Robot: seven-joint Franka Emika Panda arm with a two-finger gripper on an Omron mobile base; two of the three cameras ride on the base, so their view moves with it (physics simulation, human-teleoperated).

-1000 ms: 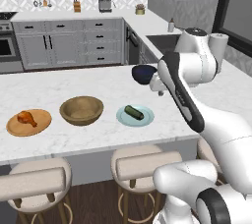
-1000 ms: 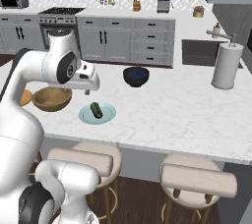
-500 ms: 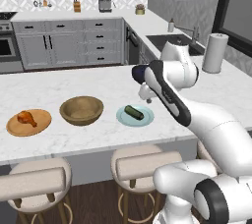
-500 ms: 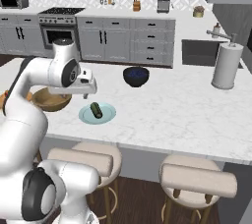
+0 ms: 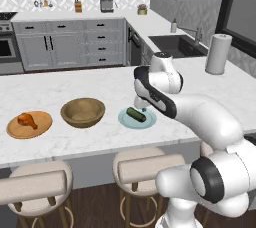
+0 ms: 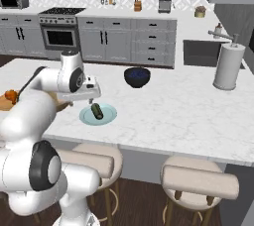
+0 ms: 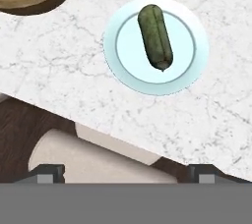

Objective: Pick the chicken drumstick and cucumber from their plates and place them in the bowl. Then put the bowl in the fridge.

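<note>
While I watch from the base cameras, my hand (image 6: 92,100) hangs above the bench (image 5: 100,87), just over the near edge of the blue plate (image 5: 125,120), its jaws spread wide and holding nothing; in the hand view its two dark fingertips (image 7: 49,171) stand far apart at the bottom of the picture. Item one: cucumber (image 7: 155,36), dark green, lying flat across the middle of the blue plate, untouched. Item two: bowl (image 5: 83,112), deep brown wood, upright on the bench just left of the blue plate in the left base view, nothing in it that I can see; a slice of its rim shows at the top left of the hand view. Item three: drumstick (image 5: 27,119), orange-brown, lying on the wooden plate (image 5: 42,126), which sits left of the bowl near the bench's front edge. Item four: dark bowl (image 6: 137,77), further back on the bench beyond the blue plate, well apart from it. Item five: paper towel roll (image 6: 228,66), upright at the right end of the bench near the sink (image 5: 180,44). Item six: stools (image 5: 145,167), padded, drawn up under the bench's front edge; one shows below the edge in the hand view.
</note>
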